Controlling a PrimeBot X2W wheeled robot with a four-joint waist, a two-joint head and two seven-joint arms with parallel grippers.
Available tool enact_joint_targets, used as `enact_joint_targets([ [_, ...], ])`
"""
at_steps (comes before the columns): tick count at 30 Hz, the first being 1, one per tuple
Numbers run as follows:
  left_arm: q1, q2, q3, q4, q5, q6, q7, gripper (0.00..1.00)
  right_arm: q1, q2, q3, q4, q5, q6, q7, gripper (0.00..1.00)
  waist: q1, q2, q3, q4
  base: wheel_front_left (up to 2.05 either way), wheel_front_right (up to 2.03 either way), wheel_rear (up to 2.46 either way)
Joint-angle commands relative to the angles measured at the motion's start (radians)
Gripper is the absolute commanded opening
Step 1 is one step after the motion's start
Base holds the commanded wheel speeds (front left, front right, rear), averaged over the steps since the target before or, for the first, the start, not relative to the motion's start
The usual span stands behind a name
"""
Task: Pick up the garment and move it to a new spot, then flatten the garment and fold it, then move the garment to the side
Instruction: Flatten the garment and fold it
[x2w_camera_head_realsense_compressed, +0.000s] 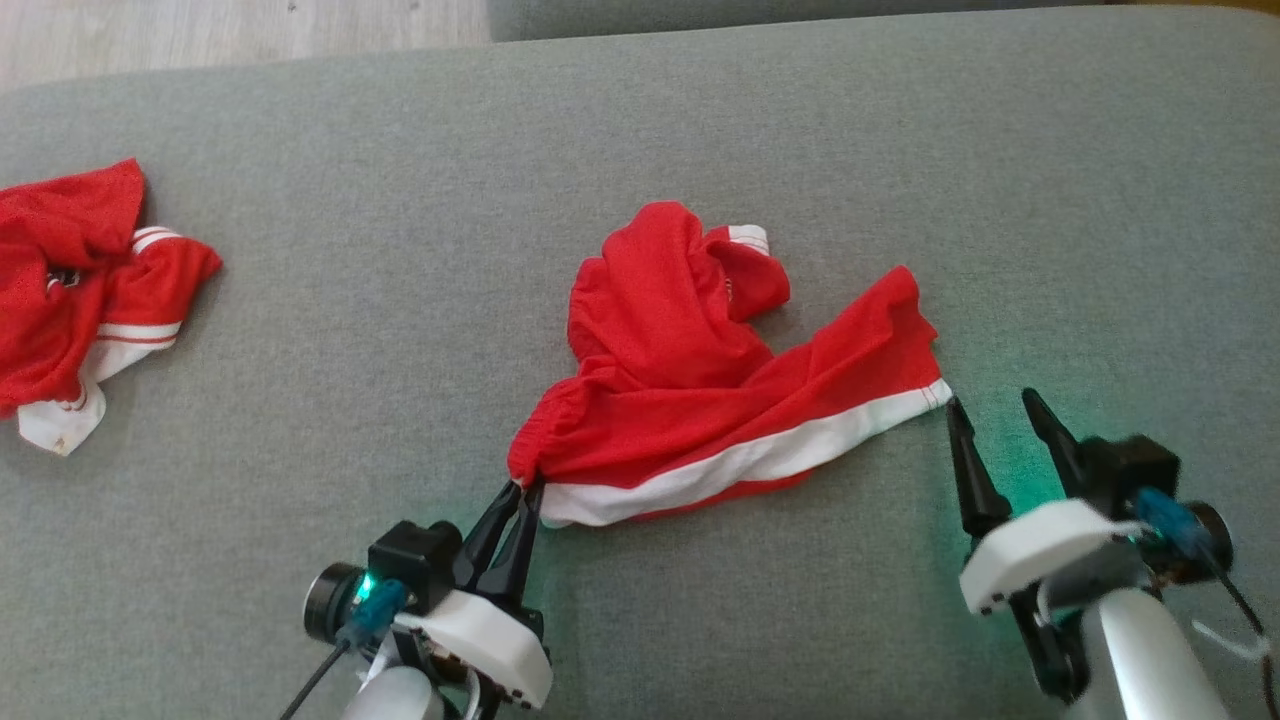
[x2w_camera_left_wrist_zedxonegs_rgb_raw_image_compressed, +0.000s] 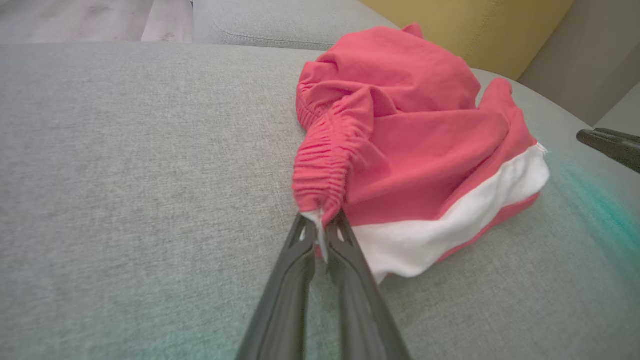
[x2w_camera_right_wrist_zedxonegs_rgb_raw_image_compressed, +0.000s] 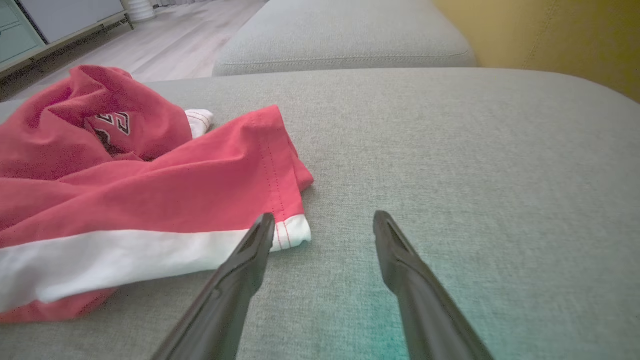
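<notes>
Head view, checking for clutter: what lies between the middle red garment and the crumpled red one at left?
Bare grey cushion, in the head view, separates the middle garment from the crumpled garment.

Left gripper (x2w_camera_head_realsense_compressed: 525, 487): two long black fingers (x2w_camera_left_wrist_zedxonegs_rgb_raw_image_compressed: 285, 290), tapering to points, with small cut-outs near the tips. Behind them a rounded white wrist shell (x2w_camera_head_realsense_compressed: 490, 645), a black camera block (x2w_camera_head_realsense_compressed: 415, 558) with a round lens barrel, a teal plug (x2w_camera_head_realsense_compressed: 375, 603) lit green, and a thin black cable (x2w_camera_head_realsense_compressed: 310, 685).

Right gripper (x2w_camera_head_realsense_compressed: 992, 400): same build, blue plug (x2w_camera_head_realsense_compressed: 1170, 518), pale grey forearm (x2w_camera_head_realsense_compressed: 1150, 655).
</notes>
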Motion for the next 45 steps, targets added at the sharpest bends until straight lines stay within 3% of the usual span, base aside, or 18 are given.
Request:
enact_joint_targets([
  [1, -0.033, 0.014, 0.031, -0.033, -0.004, 0.005, -0.014, 0.00, -0.043, -0.005, 0.030, -0.016, -0.011, -0.001, 0.002, 1.00, 0.0000, 0.0000, 0.002, 0.002, 0.00, 0.00, 0.00],
  [11, -0.041, 0.008, 0.018, -0.051, -0.007, 0.009, -0.031, 0.00, -0.154, -0.023, 0.089, 0.191, -0.007, -0.001, 0.013, 1.00, 0.0000, 0.0000, 0.017, 0.024, 0.00, 0.00, 0.00],
  [12, -0.041, 0.007, 0.017, -0.052, -0.007, 0.009, -0.033, 0.00, -0.162, -0.025, 0.098, 0.210, -0.001, -0.001, 0.016, 0.79, 0.0000, 0.0000, 0.017, 0.025, 0.00, 0.00, 0.00],
  [13, -0.041, 0.007, 0.016, -0.053, -0.007, 0.010, -0.035, 0.00, -0.168, -0.026, 0.105, 0.225, 0.005, -0.001, 0.019, 0.43, 0.0000, 0.0000, 0.017, 0.026, 0.00, 0.00, 0.00],
  [16, -0.039, 0.009, 0.015, -0.057, -0.009, 0.012, -0.041, 0.00, -0.184, -0.030, 0.124, 0.258, 0.026, -0.001, 0.015, 0.05, 0.0000, 0.0000, 0.016, 0.028, 0.00, 0.00, 0.00],
  [17, -0.039, 0.010, 0.015, -0.057, -0.010, 0.013, -0.043, 0.00, -0.189, -0.031, 0.129, 0.265, 0.033, -0.001, 0.011, 0.00, 0.0000, 0.0000, 0.015, 0.028, 0.00, 0.00, 0.00],
  [25, -0.039, 0.015, 0.016, -0.077, -0.016, 0.019, -0.047, 0.00, -0.205, -0.037, 0.133, 0.244, 0.086, -0.001, -0.049, 0.00, 0.0000, 0.0000, -0.005, 0.021, 0.00, 0.00, 0.00],
  [28, -0.043, 0.025, 0.020, -0.107, -0.018, 0.021, -0.044, 0.00, -0.202, -0.046, 0.133, 0.180, 0.113, -0.001, -0.067, 0.00, 0.0000, 0.0000, -0.028, 0.017, 0.00, 0.00, 0.00],
  [35, -0.092, 0.065, 0.052, -0.295, -0.063, 0.008, 0.041, 0.00, -0.171, -0.072, 0.080, -0.118, 0.117, -0.001, -0.040, 0.00, 0.0000, 0.0000, -0.111, 0.007, 0.00, 0.00, 0.00],
  [45, -0.297, 0.158, 0.107, -0.597, -0.071, 0.003, 0.258, 0.00, -0.141, -0.065, 0.014, -0.542, 0.081, -0.001, 0.102, 0.00, 0.0000, 0.0000, -0.189, 0.005, 0.00, 0.00, 0.00],
])
